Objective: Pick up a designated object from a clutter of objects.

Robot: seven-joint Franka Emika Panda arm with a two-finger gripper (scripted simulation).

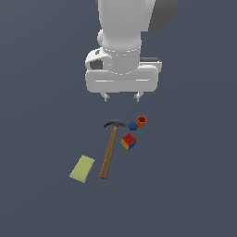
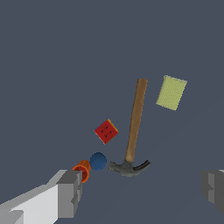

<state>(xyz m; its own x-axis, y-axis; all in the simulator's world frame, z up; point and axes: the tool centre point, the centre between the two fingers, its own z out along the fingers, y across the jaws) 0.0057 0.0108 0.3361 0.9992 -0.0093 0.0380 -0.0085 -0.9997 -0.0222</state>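
The gripper [image 1: 122, 97] hangs spread wide and empty above the clutter. The hammer [image 1: 110, 150] lies below it; the orange cup [image 1: 142, 121] sits beyond its head, just beside the blue ball [image 1: 133, 125].

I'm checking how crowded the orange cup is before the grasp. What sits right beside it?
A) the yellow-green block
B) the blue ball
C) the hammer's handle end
B: the blue ball sits right against the orange cup, between it and the hammer head.
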